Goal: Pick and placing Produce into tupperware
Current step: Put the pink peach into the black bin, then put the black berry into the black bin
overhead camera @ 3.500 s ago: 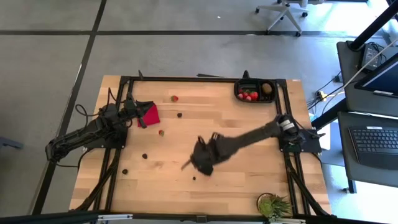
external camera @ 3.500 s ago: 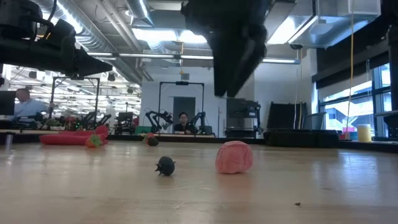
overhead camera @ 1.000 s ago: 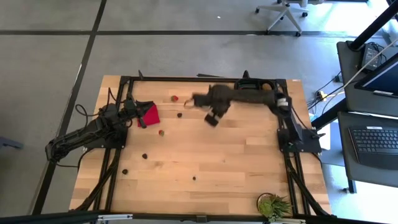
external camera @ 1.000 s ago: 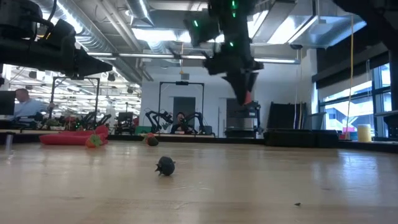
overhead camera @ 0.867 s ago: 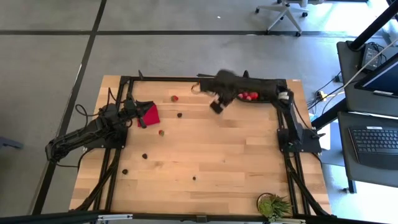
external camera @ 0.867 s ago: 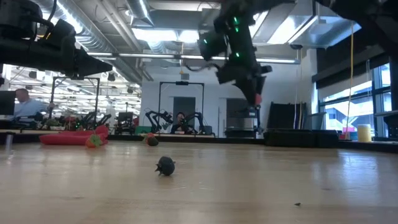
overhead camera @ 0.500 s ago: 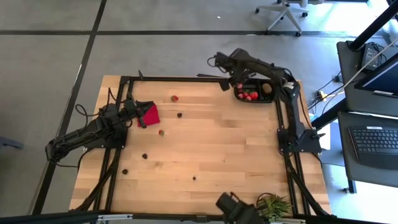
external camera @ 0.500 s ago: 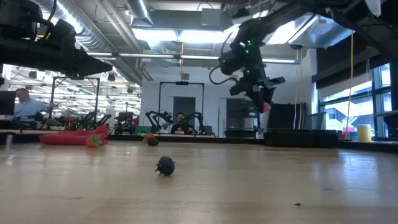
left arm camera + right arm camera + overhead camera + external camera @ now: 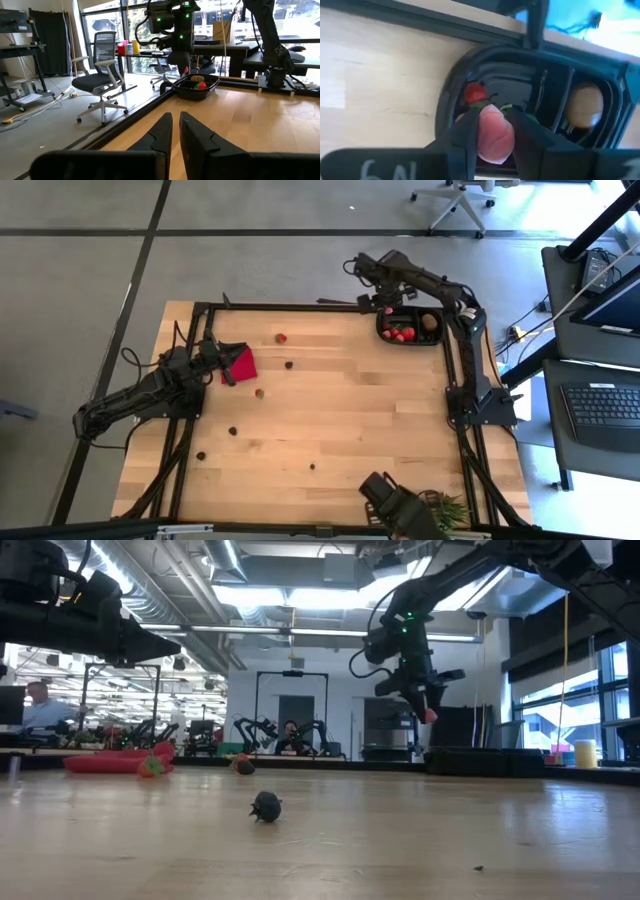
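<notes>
Right arm carrying a pink piece to the tray, release not yet made.

The right gripper (image 9: 492, 131), jaws narrowed on a rounded pink produce lump (image 9: 493, 134), hangs over the left part of the black compartmented plastic tupperware tray (image 9: 411, 338) at the table's far right; next it should lower and open. The left gripper (image 9: 174, 134) waits shut and empty at far left.

Table (image 9: 330, 420): light wood.
Far right corner: black tupperware (image 9: 410, 327).
Left edge: red cloth (image 9: 240, 365).
Scattered: small produce (image 9: 282, 337).
Near right corner: green plant (image 9: 445, 507).
</notes>
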